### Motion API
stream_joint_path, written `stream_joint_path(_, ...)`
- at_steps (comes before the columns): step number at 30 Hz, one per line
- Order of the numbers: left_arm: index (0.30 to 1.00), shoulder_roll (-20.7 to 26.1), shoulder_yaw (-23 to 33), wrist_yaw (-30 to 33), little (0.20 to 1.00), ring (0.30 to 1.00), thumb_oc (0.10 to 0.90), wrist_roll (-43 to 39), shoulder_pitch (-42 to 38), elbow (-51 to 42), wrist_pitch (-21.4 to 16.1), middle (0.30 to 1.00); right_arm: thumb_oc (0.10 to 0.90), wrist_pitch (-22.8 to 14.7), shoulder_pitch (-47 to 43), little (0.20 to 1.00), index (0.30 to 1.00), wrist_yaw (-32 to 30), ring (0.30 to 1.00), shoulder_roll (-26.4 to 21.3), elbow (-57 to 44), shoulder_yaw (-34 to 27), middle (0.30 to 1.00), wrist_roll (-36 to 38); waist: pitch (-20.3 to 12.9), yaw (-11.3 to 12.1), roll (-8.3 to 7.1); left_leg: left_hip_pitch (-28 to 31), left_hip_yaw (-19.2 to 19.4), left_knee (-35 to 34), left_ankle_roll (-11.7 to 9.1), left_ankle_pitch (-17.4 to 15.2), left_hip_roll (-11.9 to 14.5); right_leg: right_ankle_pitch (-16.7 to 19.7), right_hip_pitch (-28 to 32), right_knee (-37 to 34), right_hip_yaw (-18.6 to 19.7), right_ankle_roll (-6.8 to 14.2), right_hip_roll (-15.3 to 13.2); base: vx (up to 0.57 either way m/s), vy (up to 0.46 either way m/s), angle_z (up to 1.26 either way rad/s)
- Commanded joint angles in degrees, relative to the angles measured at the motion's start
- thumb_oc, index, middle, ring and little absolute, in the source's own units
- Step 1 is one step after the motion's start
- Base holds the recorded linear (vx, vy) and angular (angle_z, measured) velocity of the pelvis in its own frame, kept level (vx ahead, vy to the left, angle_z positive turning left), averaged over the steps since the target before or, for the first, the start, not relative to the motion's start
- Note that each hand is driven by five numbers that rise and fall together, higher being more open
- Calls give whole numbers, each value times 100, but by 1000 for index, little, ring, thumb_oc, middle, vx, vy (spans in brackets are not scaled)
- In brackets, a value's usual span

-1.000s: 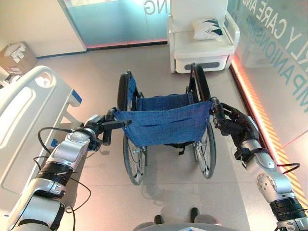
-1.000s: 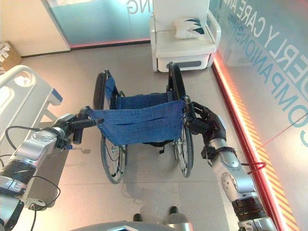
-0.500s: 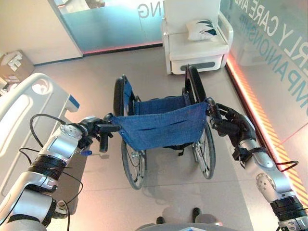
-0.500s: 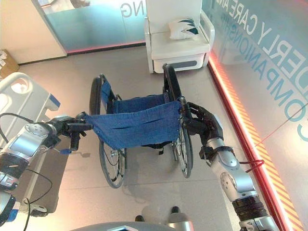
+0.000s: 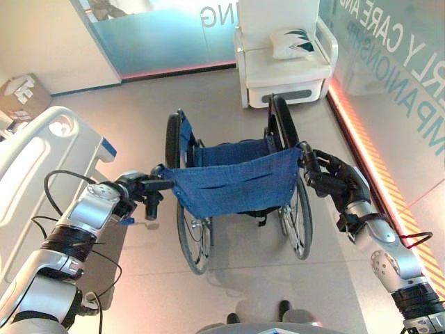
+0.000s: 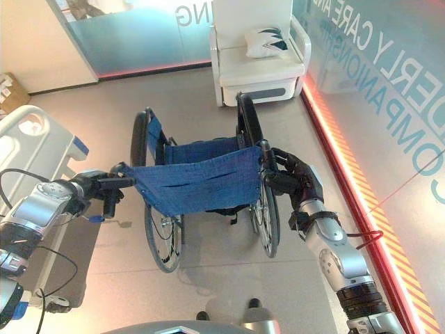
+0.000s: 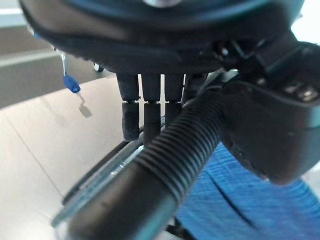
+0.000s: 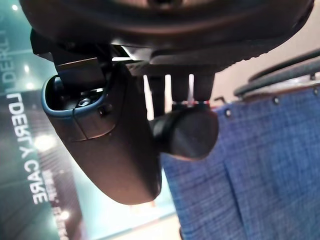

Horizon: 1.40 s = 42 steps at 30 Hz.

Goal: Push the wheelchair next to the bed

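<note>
A wheelchair (image 5: 233, 179) with a blue cloth seat and back stands in front of me on the floor, facing away. My left hand (image 5: 138, 193) is curled round its ribbed left push handle (image 7: 165, 160). Round the right push handle (image 8: 186, 132) my right hand (image 5: 334, 182) is likewise curled. The white bed (image 5: 38, 167) stands to the left, its footboard close beside my left arm and a short gap from the wheelchair's left wheel (image 5: 191, 233).
A white armchair (image 5: 285, 59) with a patterned cushion stands straight ahead of the wheelchair. A glass wall with a lit floor strip (image 5: 372, 167) runs along the right. Cardboard boxes (image 5: 24, 90) sit at the far left. Open floor lies between the wheelchair and the armchair.
The view has shifted as I step. The wheelchair has barely moved, its left side turning slightly back toward me, and the bed's footboard now shows further along my left arm. My right hand keeps its hold, and my left hand has closed on the left push handle.
</note>
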Motion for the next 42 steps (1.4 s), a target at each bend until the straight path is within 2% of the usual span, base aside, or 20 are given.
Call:
stream_joint_path(1, 300, -891, -202, 239, 300, 300, 400, -1602, -267, -266, -968, 300, 400, -676, -887, 300, 300, 764, 300, 229, -735, 659, 300, -136, -230, 93, -410, -302, 193, 158, 50, -200, -308, -282, -231, 455, -48, 264, -61, 0, 0, 0)
stream_joint_path(4, 300, -1098, -94, 553, 300, 300, 400, -1986, -235, -268, -1213, 300, 400, -706, -944, 300, 300, 756, 300, 271, -655, 687, 300, -186, -226, 114, -432, -296, 187, 159, 48, -202, -307, -288, -223, 465, -61, 260, -65, 0, 0, 0)
stream_joint_path(6, 300, -1293, 59, 917, 300, 300, 400, -2374, -204, -317, -1605, 300, 400, -740, -1000, 300, 300, 760, 300, 324, -555, 692, 300, -234, -222, 147, -468, -291, 182, 165, 41, -208, -299, -298, -218, 487, -94, 257, -75, 0, 0, 0)
stream_joint_path(10, 300, -1600, 239, 1293, 300, 300, 400, -2408, -43, -500, -1972, 300, 400, -751, -1080, 300, 300, 692, 300, 419, -439, 676, 300, -339, -201, 232, -529, -313, 176, 194, 46, -221, -290, -322, -231, 549, -182, 258, -106, 4, 11, 2)
stream_joint_path(15, 300, -1766, 339, 1591, 300, 300, 400, -2032, 88, -639, -2132, 300, 400, -675, -1205, 300, 300, 638, 300, 447, -207, 607, 300, -480, -167, 365, -609, -332, 121, 314, 90, -291, -324, -366, -236, 699, -298, 284, -178, 25, 17, 1)
stream_joint_path(22, 300, -1628, 340, 1574, 300, 300, 400, -1410, 11, -503, -2069, 300, 400, -237, -1539, 300, 300, 642, 300, 316, 160, 631, 300, -458, -119, 529, -678, -400, -109, 703, 212, -488, -478, -400, -269, 970, -255, 345, -318, 80, 55, -4)
stream_joint_path(29, 300, -1443, 255, 1508, 300, 300, 400, -1148, -284, -216, -1940, 300, 400, -21, -1934, 300, 300, 701, 300, 344, 646, 693, 300, -375, -55, 608, -689, -520, -215, 1264, 332, -744, -603, -456, -364, 1460, -144, 418, -556, 100, 101, -5)
stream_joint_path(32, 300, -1360, 168, 1429, 300, 300, 400, -1035, -478, -49, -1841, 300, 400, 21, -2090, 300, 300, 703, 300, 334, 809, 714, 300, -486, -13, 604, -660, -572, -271, 1422, 399, -835, -645, -247, -510, 2002, -21, 417, -770, 108, 133, -2)
stream_joint_path(33, 300, -1333, 104, 1396, 300, 300, 400, -958, -594, 59, -1801, 300, 400, 39, -2155, 300, 300, 723, 300, 322, 878, 722, 300, -519, 5, 582, -626, -583, -305, 1456, 421, -854, -651, -106, -638, 2387, 65, 396, -857, 70, 101, 2)
stream_joint_path(34, 300, -1333, 103, 1393, 300, 300, 400, -957, -602, 65, -1803, 300, 400, 38, -2160, 300, 300, 724, 300, 322, 882, 720, 300, -519, 5, 586, -630, -590, -301, 1461, 424, -856, -657, -116, -656, 2411, 73, 399, -865, 103, 133, 6)
stream_joint_path(35, 300, -1284, 22, 1350, 300, 300, 400, -926, -727, 202, -1757, 300, 400, 63, -2208, 300, 300, 755, 300, 265, 942, 724, 300, -543, 26, 538, -586, -602, -343, 1521, 443, -885, -667, 5, -814, 2853, 204, 365, -898, 83, 102, 7)
stream_joint_path(37, 300, -1256, -24, 1307, 300, 300, 400, -953, -867, 447, -1756, 300, 400, 125, -2308, 300, 300, 830, 300, 171, 1030, 763, 300, -525, 32, 481, -535, -562, -349, 1503, 434, -890, -666, 103, -999, 3212, 211, 314, -903, 127, 112, 9)
stream_joint_path(39, 300, -1247, -43, 1301, 300, 300, 400, -1007, -959, 563, -1721, 300, 400, 177, -2391, 300, 300, 878, 300, 127, 1111, 781, 300, -513, 18, 444, -530, -496, -338, 1455, 431, -900, -694, 156, -1090, 3114, 172, 306, -901, 171, 28, 4)
stream_joint_path(42, 300, -1317, -104, 1353, 300, 300, 400, -1134, -1091, 809, -1711, 300, 400, 245, -2545, 300, 300, 912, 300, 38, 1323, 848, 300, -465, -3, 291, -615, -243, -456, 1416, 363, -1081, -884, 210, -1385, 2055, 28, 382, -714, 265, -75, -6)
